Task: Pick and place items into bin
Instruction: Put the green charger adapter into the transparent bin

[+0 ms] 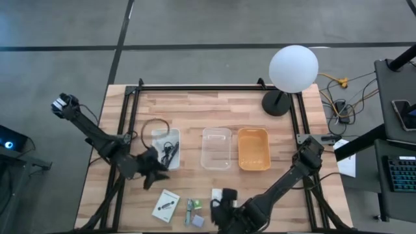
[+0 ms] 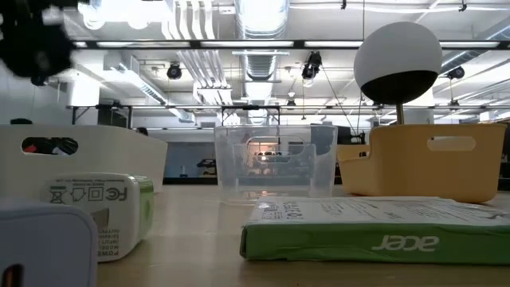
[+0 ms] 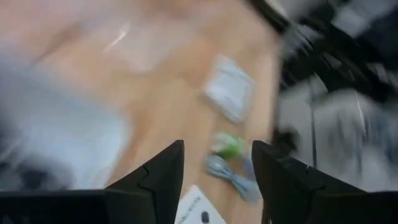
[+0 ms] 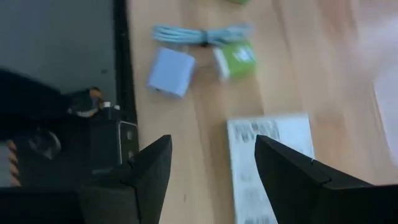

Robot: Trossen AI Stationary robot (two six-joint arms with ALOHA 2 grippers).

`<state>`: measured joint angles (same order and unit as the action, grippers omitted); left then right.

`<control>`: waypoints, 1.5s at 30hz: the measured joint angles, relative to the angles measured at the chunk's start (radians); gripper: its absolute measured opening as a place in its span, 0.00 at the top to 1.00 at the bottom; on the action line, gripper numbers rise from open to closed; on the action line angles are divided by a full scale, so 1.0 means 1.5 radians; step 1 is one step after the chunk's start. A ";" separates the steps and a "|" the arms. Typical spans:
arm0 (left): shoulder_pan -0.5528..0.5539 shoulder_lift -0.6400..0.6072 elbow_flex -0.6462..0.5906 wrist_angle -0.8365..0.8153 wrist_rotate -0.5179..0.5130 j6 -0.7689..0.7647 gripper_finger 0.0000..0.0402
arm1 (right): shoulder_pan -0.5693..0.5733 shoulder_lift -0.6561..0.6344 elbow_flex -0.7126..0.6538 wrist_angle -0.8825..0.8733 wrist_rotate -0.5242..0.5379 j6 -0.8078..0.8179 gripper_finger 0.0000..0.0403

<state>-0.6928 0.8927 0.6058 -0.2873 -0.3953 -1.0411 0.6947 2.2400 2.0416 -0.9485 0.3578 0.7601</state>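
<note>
My left gripper point(image 1: 153, 170) hangs open over the near edge of the white bin point(image 1: 156, 138), which holds the coiled black cable point(image 1: 169, 150). In its wrist view the open fingers point(image 3: 163, 171) frame a green piece point(image 3: 228, 145) and a pale bundled cord point(image 3: 232, 178). My right gripper point(image 1: 224, 203) is open at the table's near edge, above a white printed packet point(image 4: 268, 160). The grey-blue cube point(image 4: 170, 71), the green piece point(image 4: 239, 60) and the cord point(image 4: 202, 34) lie just left of it. A white card point(image 1: 166, 205) lies flat. No purple spoon or metal part shows.
A clear bin point(image 1: 216, 148) and a yellow bin point(image 1: 253, 148) stand side by side mid-table, right of the white bin. A globe lamp point(image 1: 292, 68) stands at the far right corner. A black frame point(image 1: 214, 87) borders the table. Bare wood lies beyond the bins.
</note>
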 joint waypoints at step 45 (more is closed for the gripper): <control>-0.022 0.154 0.065 0.042 0.063 0.077 0.57 | -0.143 0.112 -0.034 0.212 -0.170 -0.262 0.29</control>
<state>-0.7254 1.1240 0.7029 -0.2245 -0.3000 -0.9257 0.4806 2.4084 1.9899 -0.6311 0.1033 0.3664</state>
